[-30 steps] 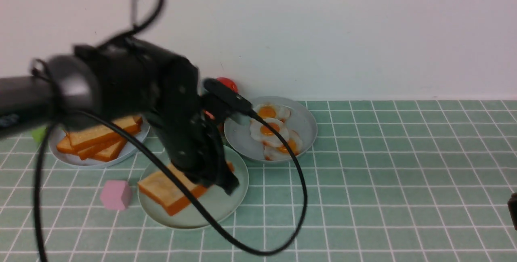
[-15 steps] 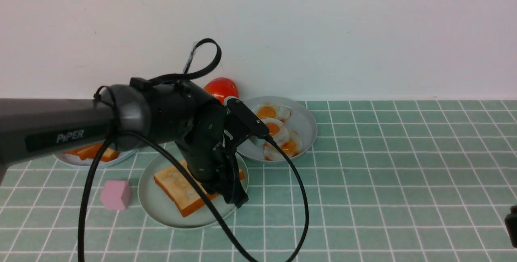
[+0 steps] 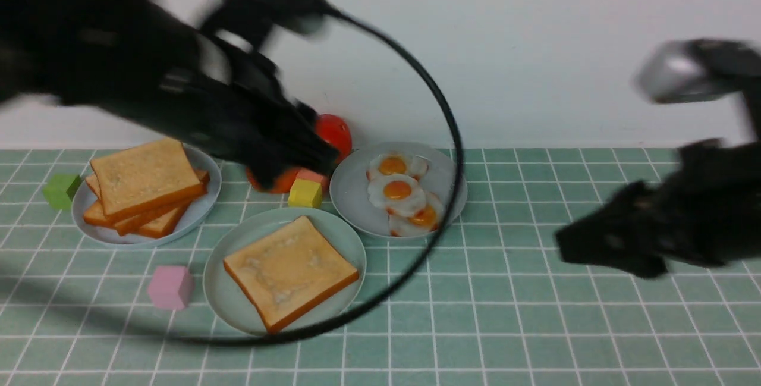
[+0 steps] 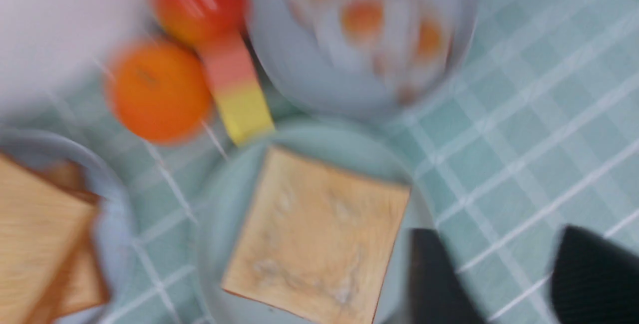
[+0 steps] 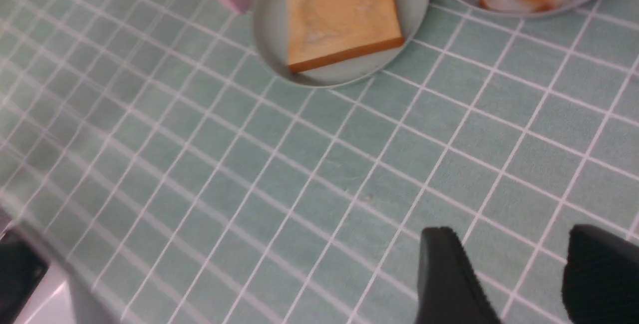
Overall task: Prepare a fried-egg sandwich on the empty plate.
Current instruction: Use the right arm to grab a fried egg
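Left wrist view: toast (image 4: 319,249) on the plate (image 4: 219,204), left claw (image 4: 499,236) wide and empty; right claw (image 5: 511,234) likewise.

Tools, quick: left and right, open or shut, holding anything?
Left tool: open, holding nothing.
Right tool: open, holding nothing.
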`<state>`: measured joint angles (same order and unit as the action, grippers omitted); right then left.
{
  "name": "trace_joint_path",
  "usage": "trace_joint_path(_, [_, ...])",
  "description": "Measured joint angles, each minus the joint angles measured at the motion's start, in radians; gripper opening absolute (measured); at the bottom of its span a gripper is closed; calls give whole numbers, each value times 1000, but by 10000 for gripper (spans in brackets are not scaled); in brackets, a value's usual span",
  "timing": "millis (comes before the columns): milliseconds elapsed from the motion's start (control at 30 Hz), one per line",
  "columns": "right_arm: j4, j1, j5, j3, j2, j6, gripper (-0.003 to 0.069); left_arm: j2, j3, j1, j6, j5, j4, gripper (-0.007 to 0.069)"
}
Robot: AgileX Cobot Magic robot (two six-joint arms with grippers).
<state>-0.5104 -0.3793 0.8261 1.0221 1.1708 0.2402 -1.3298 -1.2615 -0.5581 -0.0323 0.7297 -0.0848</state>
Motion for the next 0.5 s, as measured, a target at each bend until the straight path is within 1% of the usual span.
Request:
trace_joint_path(33, [-4,0,-40,20,85,0,342,95,53,0,-26,-16,-7,131])
trace_joint_path(100, [-7,0,-76,58,189,0,342,223,148,0,-56,-50,-7,11])
trace_joint_path(133, [-8,0,-84,87,240,0,342,272,192,0,-70,-65,-1,-14])
trace_joint_path(167, [-8,0,-86,100,260,0,342,309,226,0,-80,-77,3,-13])
trace_joint_path(200, [-11,0,-87,156,341,0,342,404,322,0,-100,-109,25,-13])
trace_joint_path(333, [-26,0,-69,307,528,0,343,622,558,0,-143,-219,67,-13])
trace_joint_path(500, [-48,13,-40,509,734,0,344,868,768,0,-150,-371,93,-13])
